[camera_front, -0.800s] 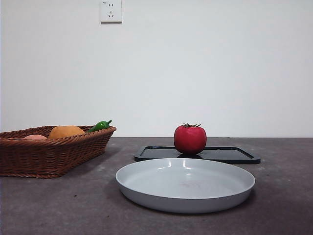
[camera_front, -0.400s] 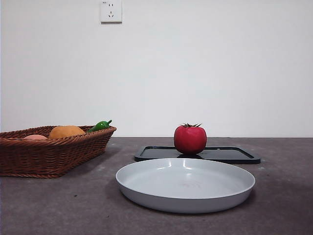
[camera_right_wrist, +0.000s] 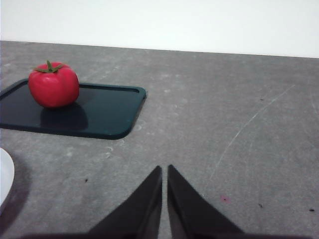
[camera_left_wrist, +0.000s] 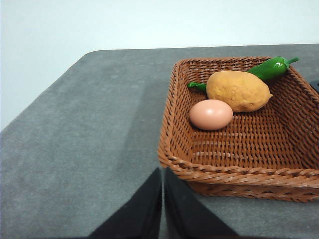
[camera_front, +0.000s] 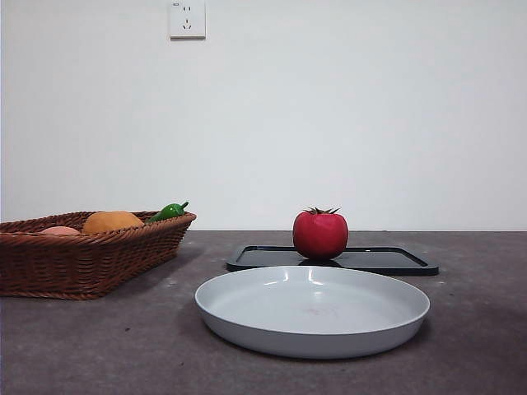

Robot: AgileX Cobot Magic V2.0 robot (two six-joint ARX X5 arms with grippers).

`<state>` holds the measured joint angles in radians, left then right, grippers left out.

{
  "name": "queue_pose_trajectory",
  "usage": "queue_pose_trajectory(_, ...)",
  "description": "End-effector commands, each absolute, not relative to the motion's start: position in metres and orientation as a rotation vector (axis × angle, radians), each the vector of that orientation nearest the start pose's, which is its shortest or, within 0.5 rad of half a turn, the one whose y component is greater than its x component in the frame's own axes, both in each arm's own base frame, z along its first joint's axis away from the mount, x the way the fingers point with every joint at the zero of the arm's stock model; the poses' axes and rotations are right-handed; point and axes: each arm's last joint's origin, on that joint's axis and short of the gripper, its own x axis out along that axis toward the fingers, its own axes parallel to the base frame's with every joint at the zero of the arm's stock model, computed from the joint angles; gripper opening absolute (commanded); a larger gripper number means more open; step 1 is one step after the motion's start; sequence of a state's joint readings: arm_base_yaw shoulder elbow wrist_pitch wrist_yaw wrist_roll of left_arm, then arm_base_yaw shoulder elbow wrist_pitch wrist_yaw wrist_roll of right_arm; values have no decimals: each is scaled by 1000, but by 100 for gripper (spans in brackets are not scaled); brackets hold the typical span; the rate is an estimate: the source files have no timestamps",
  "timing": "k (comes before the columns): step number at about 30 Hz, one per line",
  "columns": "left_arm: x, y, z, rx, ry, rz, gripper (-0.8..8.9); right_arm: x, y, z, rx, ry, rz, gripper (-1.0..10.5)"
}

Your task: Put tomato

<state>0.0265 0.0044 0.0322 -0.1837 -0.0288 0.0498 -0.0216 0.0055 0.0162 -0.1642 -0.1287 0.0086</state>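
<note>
Red tomato (camera_right_wrist: 54, 84) on black tray (camera_right_wrist: 99, 112), apart from right gripper (camera_right_wrist: 164, 172), jaws together

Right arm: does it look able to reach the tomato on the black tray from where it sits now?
Probably yes. The right claw is shut over bare table, and nothing stands between it and the tomato, which sits alone and uncovered on the black tray.

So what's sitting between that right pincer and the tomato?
Only bare grey table and the edge of the black tray the tomato stands on, seen in the right wrist view; the right pincer is shut.
</note>
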Motion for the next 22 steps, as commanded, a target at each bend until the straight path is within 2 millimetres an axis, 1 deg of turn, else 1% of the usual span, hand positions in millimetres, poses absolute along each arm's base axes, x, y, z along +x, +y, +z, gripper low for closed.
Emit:
queue_pose_trajectory(1,96,4,149,43,182,58,8,96,2,150,43,165,104,7)
queue_pose_trajectory(22,96,4,149,43,182,58,8,96,2,152,53,152,104,7)
